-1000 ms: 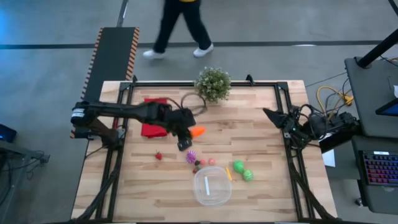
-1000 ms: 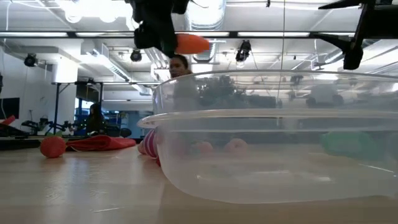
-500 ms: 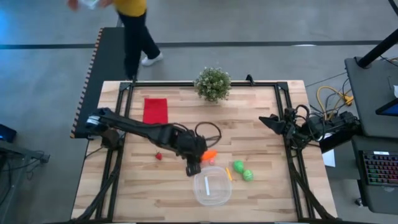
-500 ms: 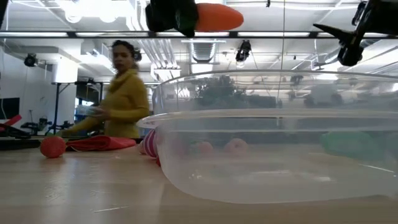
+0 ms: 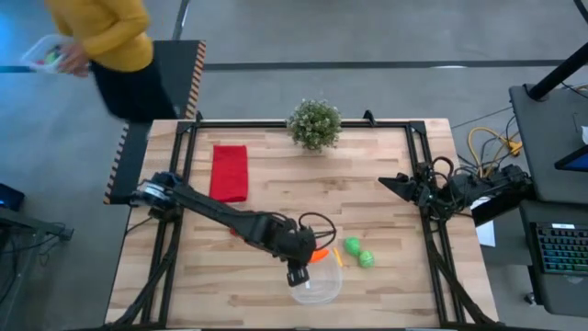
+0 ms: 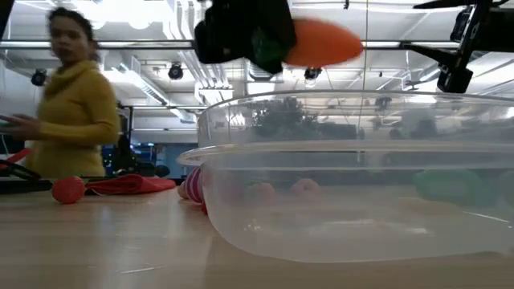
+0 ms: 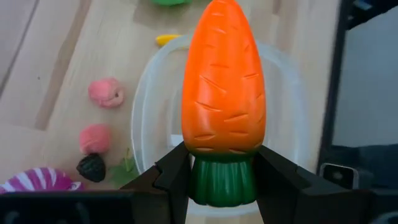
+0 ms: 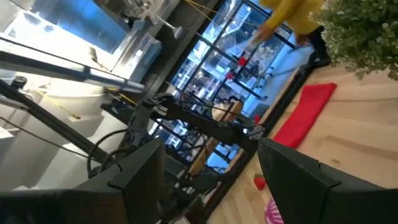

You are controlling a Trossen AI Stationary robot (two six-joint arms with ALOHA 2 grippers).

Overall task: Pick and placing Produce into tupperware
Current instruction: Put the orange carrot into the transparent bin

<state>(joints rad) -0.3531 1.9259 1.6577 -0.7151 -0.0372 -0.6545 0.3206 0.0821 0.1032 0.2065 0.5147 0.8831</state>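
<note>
above the tupperware [image 5: 317,284], left gripper [image 7: 224,180] clamping the carrot [image 7: 224,87]

From overhead I get even, bright light on the pale wooden table [image 5: 386,198], shadows faint. At table height, white ceiling lamps [image 6: 128,10] glare at 11 o'clock, and the clear plastic tub [image 6: 353,172] looms soft-focused. The person in yellow [image 6: 68,104] blurs. My left wrist feed shows the orange toy carrot [image 7: 224,81] sharp; the right wrist view's window glare washes blue.
</note>
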